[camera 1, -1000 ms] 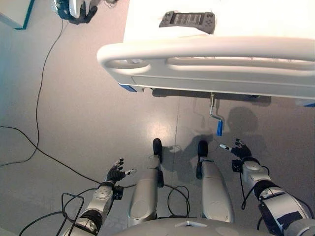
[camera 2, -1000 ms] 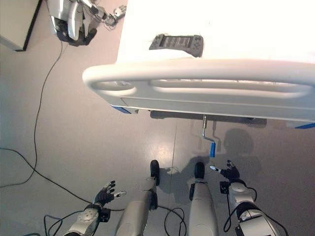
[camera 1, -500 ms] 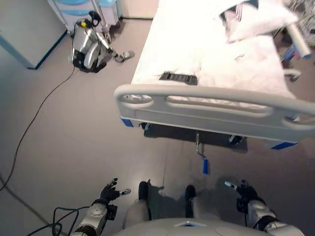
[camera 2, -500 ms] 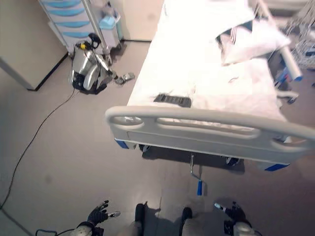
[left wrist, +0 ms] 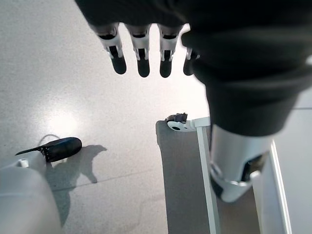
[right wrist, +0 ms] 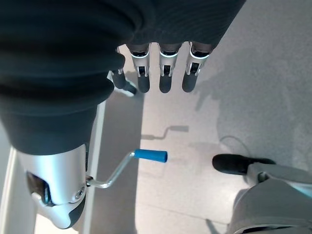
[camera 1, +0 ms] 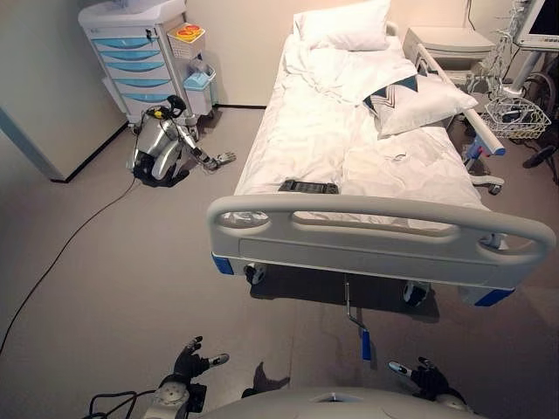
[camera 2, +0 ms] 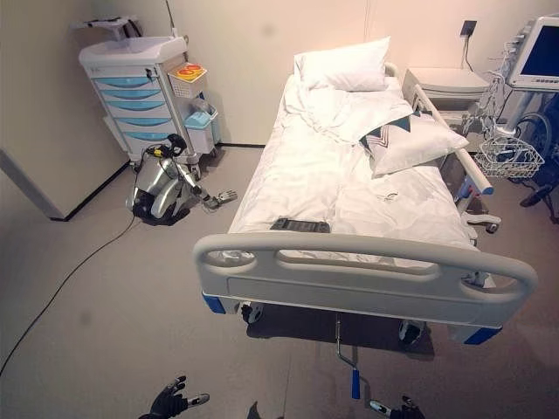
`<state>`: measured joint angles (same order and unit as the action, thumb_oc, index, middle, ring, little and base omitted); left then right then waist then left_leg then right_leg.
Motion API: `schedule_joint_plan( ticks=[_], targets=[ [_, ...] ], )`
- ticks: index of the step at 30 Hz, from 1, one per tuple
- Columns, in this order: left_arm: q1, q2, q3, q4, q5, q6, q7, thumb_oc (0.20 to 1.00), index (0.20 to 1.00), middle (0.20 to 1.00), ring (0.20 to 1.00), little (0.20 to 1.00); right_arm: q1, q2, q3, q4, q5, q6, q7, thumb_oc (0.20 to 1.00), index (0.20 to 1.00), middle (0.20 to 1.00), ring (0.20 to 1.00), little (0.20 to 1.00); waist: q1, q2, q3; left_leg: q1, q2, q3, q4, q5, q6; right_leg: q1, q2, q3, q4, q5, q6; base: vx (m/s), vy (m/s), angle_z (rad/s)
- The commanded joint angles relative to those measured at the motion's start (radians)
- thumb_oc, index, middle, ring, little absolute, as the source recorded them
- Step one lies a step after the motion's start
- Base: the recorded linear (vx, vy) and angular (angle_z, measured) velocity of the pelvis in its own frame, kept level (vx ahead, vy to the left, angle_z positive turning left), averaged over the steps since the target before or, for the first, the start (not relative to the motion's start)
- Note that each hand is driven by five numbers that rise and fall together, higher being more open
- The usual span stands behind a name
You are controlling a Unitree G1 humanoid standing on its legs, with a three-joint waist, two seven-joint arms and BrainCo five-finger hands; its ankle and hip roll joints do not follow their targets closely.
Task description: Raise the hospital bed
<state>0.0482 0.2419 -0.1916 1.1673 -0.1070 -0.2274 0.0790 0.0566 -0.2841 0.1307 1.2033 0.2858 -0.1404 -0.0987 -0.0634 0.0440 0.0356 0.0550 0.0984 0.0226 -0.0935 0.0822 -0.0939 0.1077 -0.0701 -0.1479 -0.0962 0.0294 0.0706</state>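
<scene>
1. Grey floor (camera 1: 131, 288) spreads across a hospital room, with a cream wall behind the bed's head.
2. A bed (camera 1: 358, 157) with white sheets stands in the middle, its white footboard (camera 1: 376, 229) nearest the robot.
3. A dark remote (camera 1: 307, 186) lies on the mattress just behind the footboard.
4. Two pillows lie on the bed: one pillow (camera 2: 342, 65) at the head, a second pillow (camera 2: 417, 144) toward the robot's right side.
5. A metal crank (camera 1: 355, 316) hangs under the footboard, ending in a blue grip (right wrist: 150, 155) that points out toward the robot.
6. The left hand (camera 1: 190, 360) shows low in the head views, fingers spread and straight, holding nothing; it hangs over bare floor, well apart from the crank.
7. The right hand (camera 1: 421, 375) sits low at the robot's right, fingers relaxed and empty, near the blue grip but not touching it.
8. In the right wrist view the straight fingers (right wrist: 165, 78) hang above the floor, with the grip free beyond them.
9. A drawer cart (camera 2: 141, 87) with blue fronts stands by the far left wall.
10. Another silver robot (camera 2: 162, 188) sits on the floor before the cart.
11. A wire basket (camera 2: 511, 159) and a monitor (camera 2: 540, 57) stand at the far right.
</scene>
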Motion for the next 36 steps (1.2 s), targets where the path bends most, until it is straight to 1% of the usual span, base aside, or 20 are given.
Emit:
schedule_joint_plan(
  ticks=[1, 2, 3, 5, 8, 12, 21, 36],
  targets=[
    [-0.072, 0.007, 0.022, 0.043, 0.058, -0.013, 0.009, 1.0, 1.0, 1.0, 1.0, 1.0, -0.056, 0.024, -0.005, 0.019, -0.002, -0.019, -0.006, 1.0, 1.0, 1.0, 1.0, 1.0, 0.012, -0.054, 0.03, 0.063, -0.071, 0.02, 0.006, -0.066, 0.036, -0.017, -0.037, 0.006, 0.033, 0.004, 0.084, 0.0, 0.0, 0.0],
    [-0.085, 0.0, -0.001, 0.034, 0.073, -0.014, 0.011, 1.0, 1.0, 1.0, 1.0, 1.0, -0.067, 0.033, 0.003, 0.023, 0.024, -0.018, 0.002, 1.0, 1.0, 1.0, 1.0, 1.0, 0.014, -0.057, 0.027, 0.056, -0.071, 0.014, 0.006, -0.065, 0.034, -0.02, -0.04, 0.006, 0.025, 0.01, 0.085, 0.0, 0.0, 0.0],
    [-0.085, 0.0, -0.001, 0.034, 0.073, -0.014, 0.011, 1.0, 1.0, 1.0, 1.0, 1.0, -0.067, 0.033, 0.003, 0.023, 0.024, -0.018, 0.002, 1.0, 1.0, 1.0, 1.0, 1.0, 0.014, -0.057, 0.027, 0.055, -0.071, 0.014, 0.006, -0.065, 0.034, -0.02, -0.04, 0.006, 0.025, 0.01, 0.085, 0.0, 0.0, 0.0],
    [-0.095, -0.009, -0.035, 0.02, 0.113, -0.015, 0.005, 1.0, 1.0, 1.0, 1.0, 1.0, -0.063, 0.037, 0.009, 0.036, 0.029, -0.015, 0.009, 1.0, 1.0, 1.0, 1.0, 1.0, 0.021, -0.06, 0.021, 0.068, -0.07, 0.015, 0.006, -0.071, 0.036, -0.007, -0.045, 0.006, 0.014, 0.013, 0.087, 0.04, 0.014, 0.01],
    [-0.099, -0.016, -0.061, -0.008, 0.119, -0.018, 0.005, 1.0, 1.0, 1.0, 1.0, 1.0, -0.066, 0.038, 0.021, 0.035, 0.026, -0.012, 0.017, 1.0, 1.0, 1.0, 1.0, 1.0, 0.027, -0.063, 0.022, 0.078, -0.071, 0.015, 0.006, -0.075, 0.04, 0.005, -0.047, 0.006, 0.016, 0.012, 0.088, 0.05, 0.017, 0.0],
    [-0.103, -0.014, -0.076, -0.004, 0.133, -0.021, -0.009, 1.0, 1.0, 1.0, 1.0, 1.0, -0.065, 0.041, 0.027, 0.043, 0.029, -0.006, 0.031, 1.0, 1.0, 1.0, 1.0, 1.0, 0.027, -0.066, 0.017, 0.087, -0.072, 0.017, 0.006, -0.084, 0.043, 0.014, -0.05, 0.008, 0.012, 0.009, 0.089, 0.02, 0.006, 0.0],
    [-0.099, -0.007, -0.052, 0.037, 0.1, -0.009, -0.034, 1.0, 1.0, 1.0, 1.0, 1.0, -0.065, 0.049, 0.045, 0.069, 0.011, 0.009, 0.053, 1.0, 1.0, 1.0, 1.0, 1.0, 0.023, -0.069, 0.007, 0.085, -0.071, 0.022, 0.007, -0.086, 0.044, 0.008, -0.05, 0.018, 0.011, 0.007, 0.088, 0.0, 0.0, 0.0],
    [-0.088, -0.009, -0.021, 0.049, 0.057, -0.01, -0.035, 1.0, 1.0, 1.0, 1.0, 1.0, -0.06, 0.051, 0.047, 0.067, 0.001, 0.008, 0.063, 1.0, 1.0, 1.0, 1.0, 1.0, 0.026, -0.079, -0.001, 0.087, -0.065, 0.021, 0.006, -0.087, 0.041, 0.011, -0.047, 0.018, 0.009, 0.001, 0.087, 0.0, 0.0, 0.0]
  ],
)
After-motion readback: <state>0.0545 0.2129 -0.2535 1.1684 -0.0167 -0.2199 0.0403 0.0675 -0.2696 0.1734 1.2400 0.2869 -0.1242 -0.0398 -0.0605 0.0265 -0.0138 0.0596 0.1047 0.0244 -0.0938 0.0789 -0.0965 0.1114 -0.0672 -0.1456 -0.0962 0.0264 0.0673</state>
